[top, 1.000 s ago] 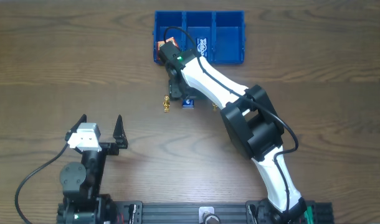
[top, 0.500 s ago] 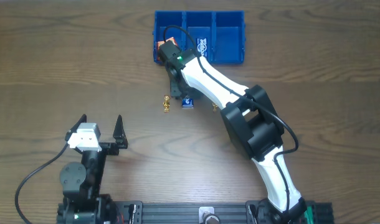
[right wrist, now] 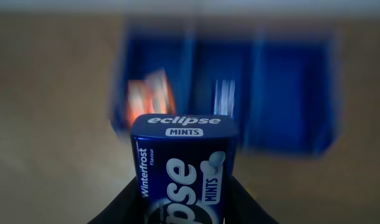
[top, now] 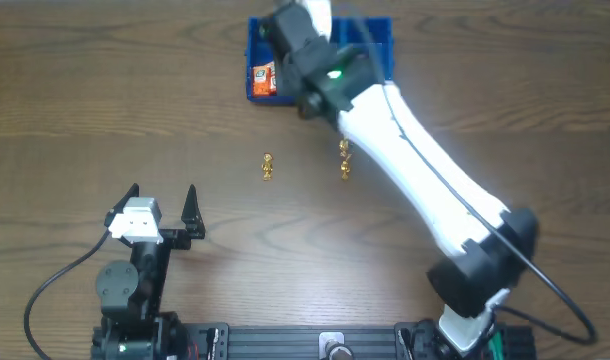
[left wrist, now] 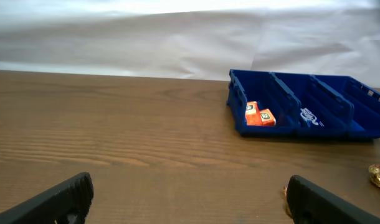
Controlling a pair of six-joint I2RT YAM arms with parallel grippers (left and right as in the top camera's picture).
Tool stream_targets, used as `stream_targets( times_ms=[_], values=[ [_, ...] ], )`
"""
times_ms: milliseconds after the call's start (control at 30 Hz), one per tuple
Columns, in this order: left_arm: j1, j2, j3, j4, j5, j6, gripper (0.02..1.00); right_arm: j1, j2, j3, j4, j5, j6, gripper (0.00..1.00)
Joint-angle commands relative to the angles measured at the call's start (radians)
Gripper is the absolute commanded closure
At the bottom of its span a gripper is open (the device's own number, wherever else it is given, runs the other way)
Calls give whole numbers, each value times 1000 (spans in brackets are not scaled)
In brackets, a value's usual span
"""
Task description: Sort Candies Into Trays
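A blue three-compartment tray (top: 253, 45) stands at the table's far side, also seen as tray (left wrist: 339, 121) and, blurred, as tray (right wrist: 283, 93). Orange candies (top: 264, 77) lie in its left compartment, a blue tin (left wrist: 308, 115) in the middle one. My right gripper (top: 288, 27) hangs lifted over the tray's left part, shut on a dark blue mint tin (right wrist: 180, 168) held upright. Three gold candies (top: 268, 166) (top: 345, 150) (top: 346, 170) lie on the wood in front of the tray. The left gripper (top: 163, 200) rests open near its base, holding nothing.
Bare wooden table (top: 105, 90) spreads left and right of the tray and around the gold candies. The right arm's white links (top: 425, 170) stretch diagonally from bottom right across the table's middle. A white wall shows behind the table in the left wrist view.
The right gripper has risen from the table beside the gold candies with the blue mint tin and swung up over the tray. The left arm has not moved.
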Motion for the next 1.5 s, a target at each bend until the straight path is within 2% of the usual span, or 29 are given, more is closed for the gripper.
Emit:
stream_targets(
  times_ms=[33, 133, 333, 433, 833, 867, 933, 967, 1067, 1100, 1267, 1400, 1433, 1500],
  values=[
    [2, -4, -20, -33, 24, 6, 20, -68, 21, 46, 123, 113, -155, 781],
    [2, -4, -20, -33, 23, 6, 20, -104, 83, 47, 200, 25, -208, 772],
    [2, -4, -20, -33, 24, 6, 20, -167, 248, 47, 236, -132, -186, 779],
    [2, -4, -20, -33, 23, 6, 20, -190, 319, 47, 237, -153, -145, 783],
    [2, -4, -20, -33, 23, 6, 20, -192, 385, 46, 248, -163, -144, 774],
    [2, -4, -20, -33, 24, 6, 20, -192, 385, 47, 248, -163, -144, 752],
    [2, -4, -20, -33, 24, 6, 20, -192, 385, 47, 248, -163, -144, 555],
    [2, -4, -20, -33, 24, 6, 20, -192, 385, 47, 248, -163, -144, 283],
    [2, -4, -20, -33, 24, 6, 20, -190, 385, 48, 248, -163, -144, 25],
    [2, -4, -20, -33, 24, 6, 20, -190, 385, 53, 246, -163, -144, 1],
    [2, -4, -20, -33, 23, 6, 20, -190, 385, 185, 134, -163, -144, 3],
    [2, -4, -20, -33, 23, 6, 20, -176, 385, 406, -71, -163, -143, 3],
    [2, -4, -20, -33, 24, 6, 20, -150, 385, 505, -181, -163, -137, 3],
    [2, -4, -20, -33, 24, 6, 23, -114, 385, 564, -273, -170, -102, 3]
  ],
)
